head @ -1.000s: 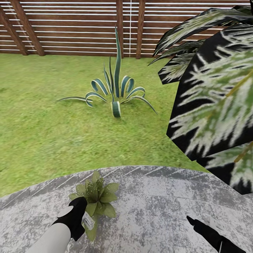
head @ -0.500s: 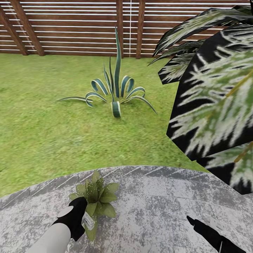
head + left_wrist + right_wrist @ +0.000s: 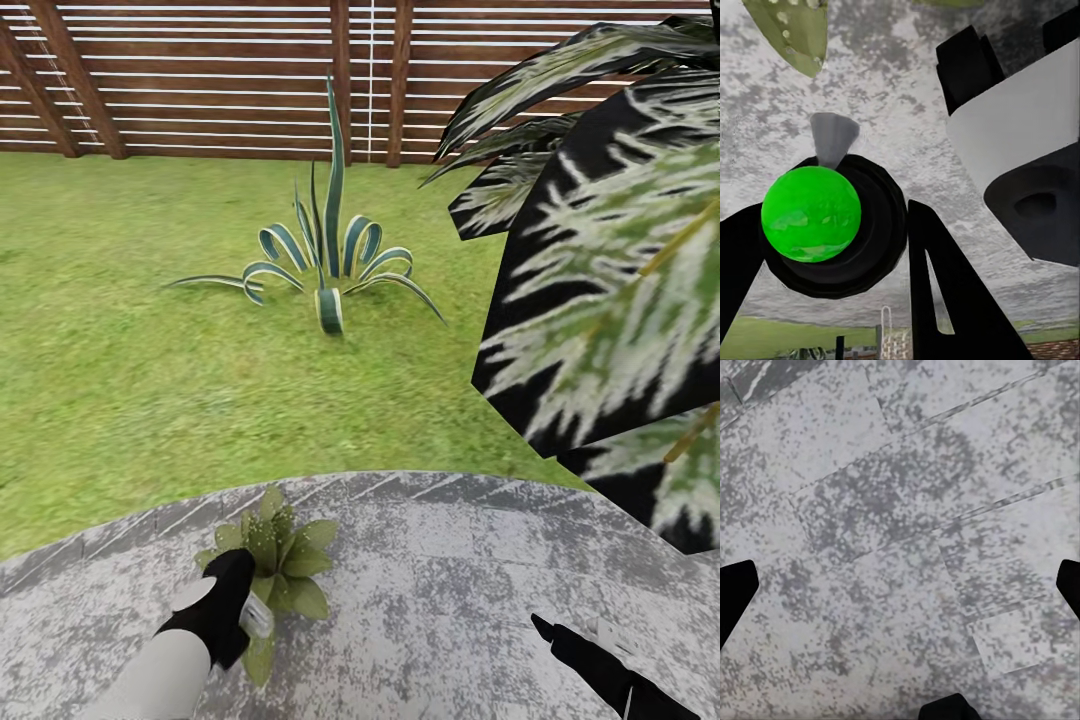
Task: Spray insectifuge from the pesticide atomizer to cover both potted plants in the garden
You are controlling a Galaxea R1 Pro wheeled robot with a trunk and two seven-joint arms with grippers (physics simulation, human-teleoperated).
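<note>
While the left gripper (image 3: 235, 600) pinches the atomizer (image 3: 254, 618), the plant (image 3: 275, 555) sits just ahead of it near the paving's (image 3: 450, 580) lawn-side edge, nozzle seemingly aimed there; the right gripper (image 3: 900, 585) hangs spread, well apart.

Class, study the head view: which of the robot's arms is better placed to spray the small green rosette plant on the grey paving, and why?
The left. Its gripper already holds the small whitish-grey sprayer right beside the dull-green rosette plant. The right gripper is empty, well off to the side over bare grey paving.
</note>
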